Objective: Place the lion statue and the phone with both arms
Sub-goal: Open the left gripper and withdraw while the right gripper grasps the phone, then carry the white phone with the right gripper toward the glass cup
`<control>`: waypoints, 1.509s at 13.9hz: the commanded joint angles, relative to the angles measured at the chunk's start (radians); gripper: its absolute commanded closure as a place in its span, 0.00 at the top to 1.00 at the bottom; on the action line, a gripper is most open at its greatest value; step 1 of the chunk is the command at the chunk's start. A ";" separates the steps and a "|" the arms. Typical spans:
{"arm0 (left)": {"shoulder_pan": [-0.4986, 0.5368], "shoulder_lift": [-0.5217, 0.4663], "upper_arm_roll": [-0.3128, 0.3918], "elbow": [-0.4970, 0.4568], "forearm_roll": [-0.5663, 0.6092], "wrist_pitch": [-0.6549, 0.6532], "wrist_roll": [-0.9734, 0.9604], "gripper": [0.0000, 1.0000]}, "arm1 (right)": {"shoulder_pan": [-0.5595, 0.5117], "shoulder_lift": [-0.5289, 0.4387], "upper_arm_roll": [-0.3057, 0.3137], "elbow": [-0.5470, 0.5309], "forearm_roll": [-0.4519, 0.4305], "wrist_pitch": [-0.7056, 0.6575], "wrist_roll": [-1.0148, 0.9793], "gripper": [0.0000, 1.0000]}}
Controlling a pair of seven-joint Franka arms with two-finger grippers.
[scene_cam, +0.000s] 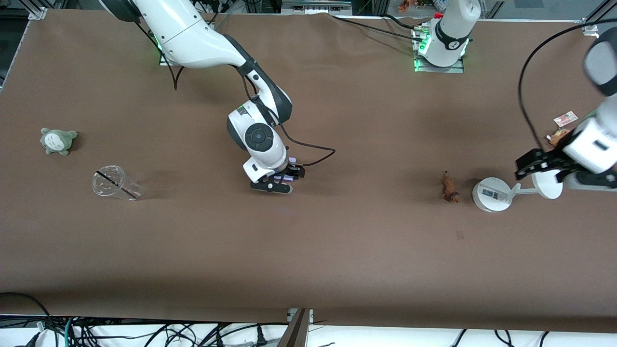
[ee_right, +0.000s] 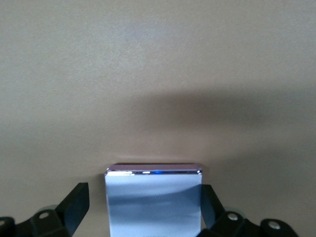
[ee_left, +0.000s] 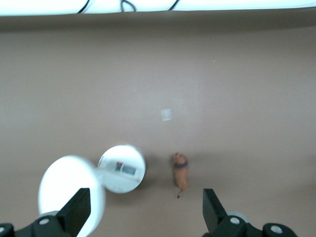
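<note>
nearest sits the white stand [scene_cam: 491,194], lion statue [scene_cam: 450,188] beside it, under my open left end effector [scene_cam: 539,166]. right end effector [scene_cam: 278,182] open, straddling the phone [ee_right: 153,202] mid-desk; next, close.

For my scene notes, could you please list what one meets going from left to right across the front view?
Grey-green plush → clear plastic cup → right gripper over the phone → lion statue → white stand → left gripper → brown plush with card tag.
</note>
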 commanded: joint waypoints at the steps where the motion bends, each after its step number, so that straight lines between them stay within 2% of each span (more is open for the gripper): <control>1: 0.070 -0.014 -0.028 0.057 0.024 -0.110 -0.008 1.00 | 0.008 0.005 -0.008 0.002 -0.021 -0.001 0.021 1.00; 6: 0.217 -0.081 -0.189 0.057 0.055 -0.222 -0.011 1.00 | 0.010 0.006 -0.008 -0.003 -0.021 -0.001 0.022 1.00; 11: 0.237 -0.115 -0.237 0.051 0.056 -0.313 -0.111 1.00 | 0.010 0.006 -0.008 -0.017 -0.023 -0.001 0.022 1.00; 13: 0.245 -0.117 -0.286 0.051 0.064 -0.340 -0.131 1.00 | 0.010 0.006 -0.008 -0.015 -0.021 -0.001 0.024 1.00; 14: 0.245 -0.117 -0.294 0.050 0.070 -0.340 -0.131 1.00 | 0.010 0.005 -0.008 -0.015 -0.021 -0.001 0.024 0.87; 16: 0.237 -0.104 -0.286 0.056 0.068 -0.340 -0.128 1.00 | 0.008 0.003 -0.008 -0.014 -0.020 0.001 0.024 0.54; 17: 0.237 -0.098 -0.286 0.057 0.068 -0.340 -0.128 1.00 | 0.008 0.003 -0.008 -0.014 -0.021 0.001 0.022 0.42; 18: 0.245 -0.083 -0.287 0.060 0.068 -0.337 -0.125 1.00 | 0.008 0.003 -0.008 -0.014 -0.020 0.001 0.021 0.34; 21: 0.245 -0.080 -0.288 0.062 0.065 -0.337 -0.122 1.00 | -0.010 -0.018 -0.009 -0.012 -0.023 -0.014 -0.027 0.32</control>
